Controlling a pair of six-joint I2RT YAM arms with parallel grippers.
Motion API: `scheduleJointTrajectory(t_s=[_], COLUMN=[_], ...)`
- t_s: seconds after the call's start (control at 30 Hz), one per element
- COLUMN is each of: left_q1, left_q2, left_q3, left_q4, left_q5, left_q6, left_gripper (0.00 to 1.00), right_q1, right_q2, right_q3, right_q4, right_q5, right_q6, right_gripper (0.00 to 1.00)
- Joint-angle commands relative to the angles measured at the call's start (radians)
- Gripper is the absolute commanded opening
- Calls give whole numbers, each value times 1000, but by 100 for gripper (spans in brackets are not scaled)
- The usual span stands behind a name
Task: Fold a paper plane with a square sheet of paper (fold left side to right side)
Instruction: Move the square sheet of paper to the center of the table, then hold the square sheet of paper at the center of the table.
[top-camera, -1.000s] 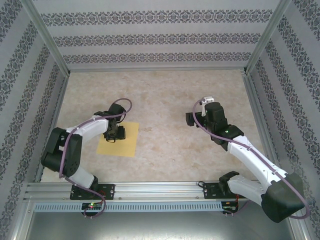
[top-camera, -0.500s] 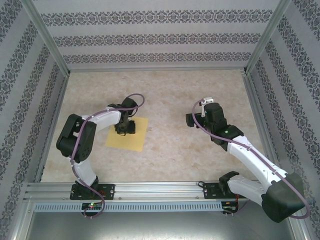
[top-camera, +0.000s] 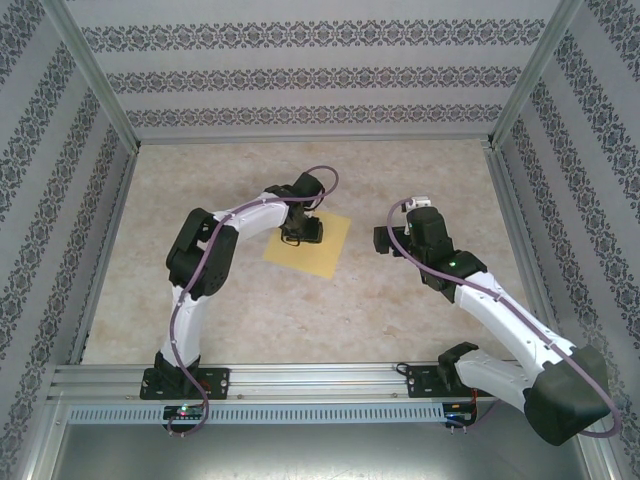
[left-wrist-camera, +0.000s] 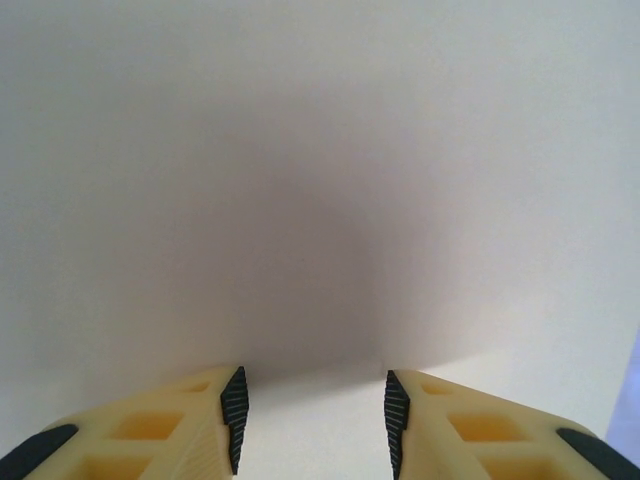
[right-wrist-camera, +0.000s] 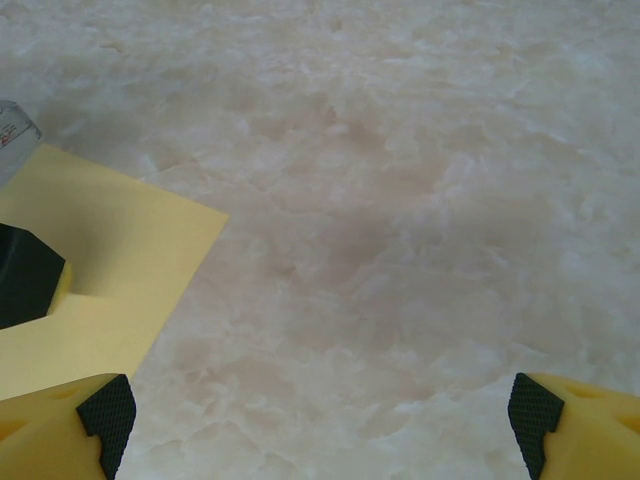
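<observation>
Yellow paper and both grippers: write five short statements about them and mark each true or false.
1. The paper lies flat on the table. True.
2. The right gripper is shut on the paper's edge. False: it is open, over bare table to the paper's right.
3. The left gripper is over the paper. True.
4. The left gripper's fingers are pressed together. False: a gap shows between them.
5. The paper is already a pointed dart. False: it is a flat four-cornered sheet.
</observation>
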Motion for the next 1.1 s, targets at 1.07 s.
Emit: scheduleJointTrajectory(t_s=[1.07], left_q1=[174], left_q2=[-191], left_q3=[-369], left_q4=[121], left_q5=[170], left_q6=[-59], left_gripper=[39], right_q1=[111], right_q2=[1071], right_q3=[803], right_q4=[-227], right_q5=[-128], right_q6=[209], right_gripper=[98])
